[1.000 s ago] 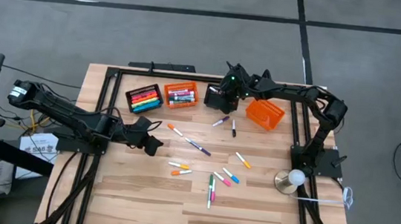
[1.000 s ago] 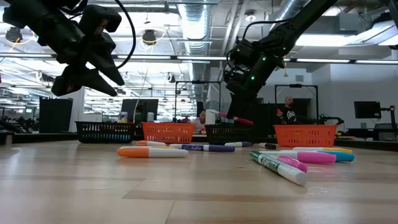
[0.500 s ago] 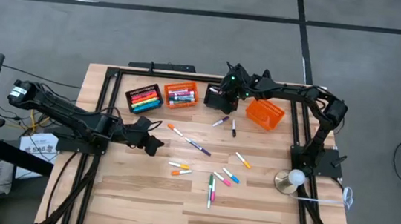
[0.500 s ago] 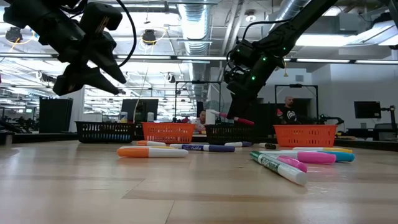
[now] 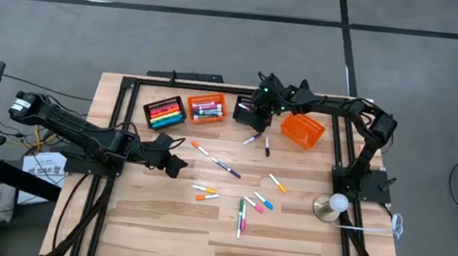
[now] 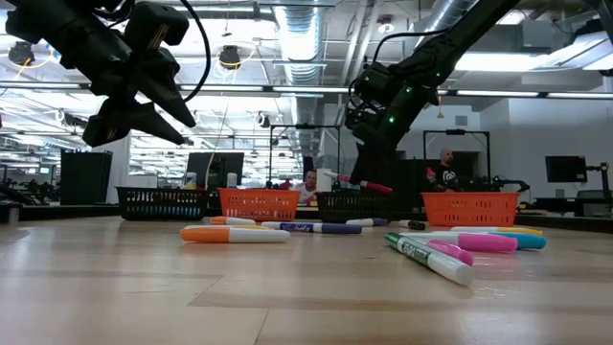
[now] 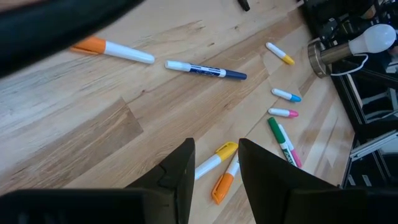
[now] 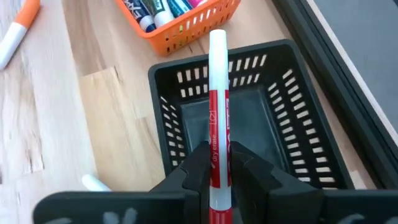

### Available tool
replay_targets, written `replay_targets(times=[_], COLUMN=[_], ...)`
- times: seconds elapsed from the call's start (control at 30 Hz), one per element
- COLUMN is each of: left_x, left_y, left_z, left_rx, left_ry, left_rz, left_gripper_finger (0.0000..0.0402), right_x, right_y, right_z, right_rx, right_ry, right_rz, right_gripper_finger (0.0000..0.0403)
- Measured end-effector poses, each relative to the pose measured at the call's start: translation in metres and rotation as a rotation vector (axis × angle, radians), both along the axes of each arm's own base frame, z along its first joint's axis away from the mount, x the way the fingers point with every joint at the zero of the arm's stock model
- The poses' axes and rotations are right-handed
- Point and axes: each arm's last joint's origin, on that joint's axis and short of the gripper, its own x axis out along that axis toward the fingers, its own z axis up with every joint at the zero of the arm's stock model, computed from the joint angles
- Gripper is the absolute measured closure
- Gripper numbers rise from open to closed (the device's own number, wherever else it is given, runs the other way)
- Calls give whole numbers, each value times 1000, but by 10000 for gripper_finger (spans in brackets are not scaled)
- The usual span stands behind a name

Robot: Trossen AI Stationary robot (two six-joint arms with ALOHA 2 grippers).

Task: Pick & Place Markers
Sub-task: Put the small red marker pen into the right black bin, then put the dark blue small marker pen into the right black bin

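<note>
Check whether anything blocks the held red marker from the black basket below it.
Nothing visible does. The right gripper holds the red marker directly above the black basket, whose floor shows bare.

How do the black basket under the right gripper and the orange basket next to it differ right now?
Colour: the black basket is dark, while the orange basket is bright orange.
Contents: the black basket looks empty inside, whereas the orange basket already holds several markers.
Attention: the right gripper holds a red marker above the black basket; nothing hangs over the orange basket.
Both are small slotted plastic baskets sitting side by side on the wooden table.
</note>
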Motion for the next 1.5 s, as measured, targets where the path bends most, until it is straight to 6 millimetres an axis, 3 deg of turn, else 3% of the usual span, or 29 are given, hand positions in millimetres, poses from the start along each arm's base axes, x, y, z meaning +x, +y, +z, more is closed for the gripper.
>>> replay_targets(times=[0.77, 0.9, 1.23, 1.5], left_x=[0, 0, 0, 0], left_y=[0, 0, 0, 0], left_z=[1, 1, 0, 0], left_rx=[-2, -1, 1, 33], left_ry=[-7, -7, -6, -1], left_rz=[0, -1, -2, -27], left_gripper_finger=[280, 280, 280, 280], right_x=[0, 0, 0, 7], right_y=[-1, -1, 0, 23], right_z=[0, 0, 1, 11], right_rx=[17, 17, 23, 204], right_ry=[-5, -5, -12, -116], right_rz=[-39, -39, -30, 159], right_gripper_finger=[347, 322, 214, 187])
